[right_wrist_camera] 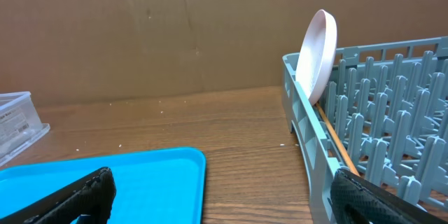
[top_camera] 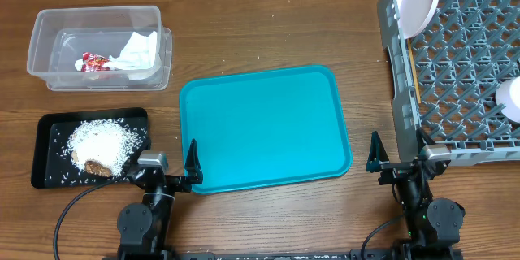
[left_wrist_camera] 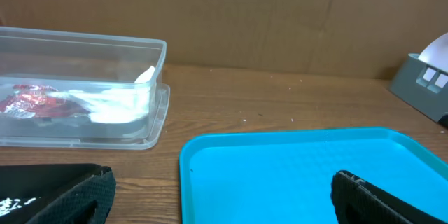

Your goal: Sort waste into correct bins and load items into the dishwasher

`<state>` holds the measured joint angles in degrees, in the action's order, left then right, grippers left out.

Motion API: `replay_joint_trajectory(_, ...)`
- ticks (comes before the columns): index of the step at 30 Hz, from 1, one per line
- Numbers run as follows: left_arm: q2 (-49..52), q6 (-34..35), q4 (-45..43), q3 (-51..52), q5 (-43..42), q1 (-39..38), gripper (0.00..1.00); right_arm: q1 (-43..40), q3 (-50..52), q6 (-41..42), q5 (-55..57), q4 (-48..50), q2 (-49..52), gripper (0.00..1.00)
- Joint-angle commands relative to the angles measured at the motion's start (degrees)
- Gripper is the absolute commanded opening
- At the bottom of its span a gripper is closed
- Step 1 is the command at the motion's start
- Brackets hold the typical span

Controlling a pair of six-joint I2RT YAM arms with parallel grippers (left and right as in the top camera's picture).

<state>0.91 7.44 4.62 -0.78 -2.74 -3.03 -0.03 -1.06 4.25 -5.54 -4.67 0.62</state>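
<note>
Closing step is judged reached, with napkin (top_camera: 140, 49) in clear tub (top_camera: 41, 36) and plate (top_camera: 418, 0) in dish rack (top_camera: 398, 89) — left end effector (top_camera: 166, 175) and right end effector (top_camera: 400, 166) are held apart, empty — only a check for leftovers is called for.

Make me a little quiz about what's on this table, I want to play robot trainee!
1. Fill in: the white plate stands in the grey ____.
2. True or false: the teal tray has things on it.
3. The rice lies in: A the teal tray, B the black tray, C the white plate.

Key: 1 rack; 2 false; 3 B.
</note>
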Motion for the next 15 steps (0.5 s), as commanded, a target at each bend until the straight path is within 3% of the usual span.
replay_joint_trajectory(1,-0.7,-1.7,-0.2,0.5,0.8,-0.3,1.00,-0.4,0.6,-0.2,0.4,0.3,-0.5,1.00)
replay_joint_trajectory(6,-0.7,-2.2,-0.2,0.5,1.6,-0.3,1.00,-0.4,0.6,-0.2,0.4,0.3,-0.5,1.00)
replay_joint_trajectory(12,-0.7,-11.9,-0.2,0.5,1.7,-0.3,1.00,-0.4,0.6,-0.2,0.4,0.3,-0.5,1.00)
replay_joint_trajectory(15,-0.7,-13.2,-0.2,0.5,1.7,0.3,1.00,-0.4,0.6,-0.2,0.4,0.3,-0.5,1.00)
